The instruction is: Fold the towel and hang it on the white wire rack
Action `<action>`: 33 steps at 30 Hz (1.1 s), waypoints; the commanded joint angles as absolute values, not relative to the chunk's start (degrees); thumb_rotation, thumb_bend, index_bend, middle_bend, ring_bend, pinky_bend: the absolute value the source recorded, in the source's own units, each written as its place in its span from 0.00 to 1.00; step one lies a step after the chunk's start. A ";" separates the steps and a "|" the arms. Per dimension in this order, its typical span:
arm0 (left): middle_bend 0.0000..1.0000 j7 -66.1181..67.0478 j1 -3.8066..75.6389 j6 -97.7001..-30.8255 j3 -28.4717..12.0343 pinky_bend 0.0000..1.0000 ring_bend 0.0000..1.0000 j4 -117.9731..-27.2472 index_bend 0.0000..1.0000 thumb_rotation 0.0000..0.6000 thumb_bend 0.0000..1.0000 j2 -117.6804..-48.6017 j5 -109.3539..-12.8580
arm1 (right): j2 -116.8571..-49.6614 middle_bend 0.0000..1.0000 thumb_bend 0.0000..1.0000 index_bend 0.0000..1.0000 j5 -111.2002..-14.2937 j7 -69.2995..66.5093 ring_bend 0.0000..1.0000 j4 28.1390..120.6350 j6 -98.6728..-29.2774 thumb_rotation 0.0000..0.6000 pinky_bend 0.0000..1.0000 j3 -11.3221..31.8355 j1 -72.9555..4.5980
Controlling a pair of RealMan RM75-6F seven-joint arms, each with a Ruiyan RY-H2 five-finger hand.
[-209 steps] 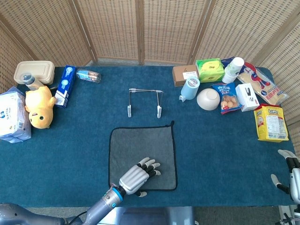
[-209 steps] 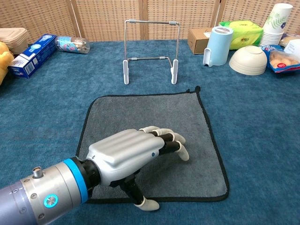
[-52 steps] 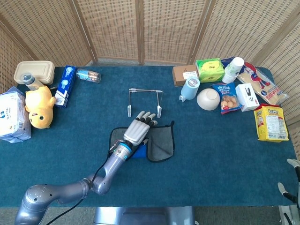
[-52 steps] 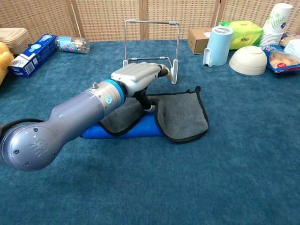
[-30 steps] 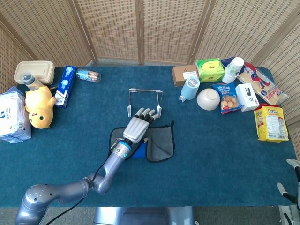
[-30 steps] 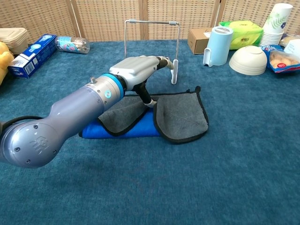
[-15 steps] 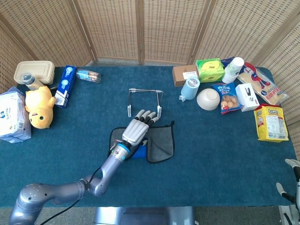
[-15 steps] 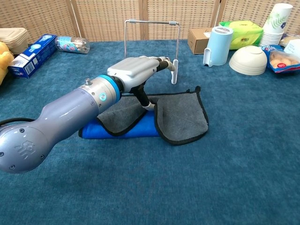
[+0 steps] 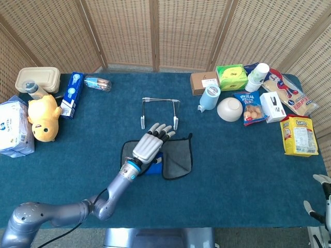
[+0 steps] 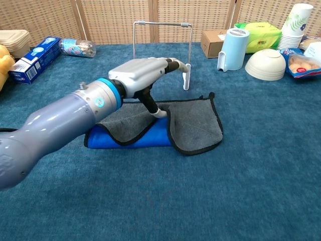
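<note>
Lying crumpled, grey towel (image 10: 193,123) with black edging, blue underside showing

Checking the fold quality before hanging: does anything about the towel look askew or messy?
Yes. The towel is folded unevenly: its blue underside shows between two grey flaps that don't line up. The left hand hovers above it, holding nothing.
</note>
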State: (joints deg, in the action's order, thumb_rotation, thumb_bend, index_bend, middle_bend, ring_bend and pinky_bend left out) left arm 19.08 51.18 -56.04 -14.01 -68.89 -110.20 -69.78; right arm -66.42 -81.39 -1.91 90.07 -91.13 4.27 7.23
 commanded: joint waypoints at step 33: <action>0.07 15.52 38.16 -63.42 -0.80 0.00 0.00 -81.99 0.30 1.00 0.29 -94.77 -82.80 | -67.41 0.22 0.23 0.23 -82.20 0.73 0.27 91.50 -89.33 1.00 0.37 3.90 5.17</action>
State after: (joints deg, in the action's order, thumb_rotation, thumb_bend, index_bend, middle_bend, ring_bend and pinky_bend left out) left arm 15.12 38.26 -63.50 -0.72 -82.70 -94.18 -82.67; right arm -67.42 -82.21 0.74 91.51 -89.32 3.91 5.15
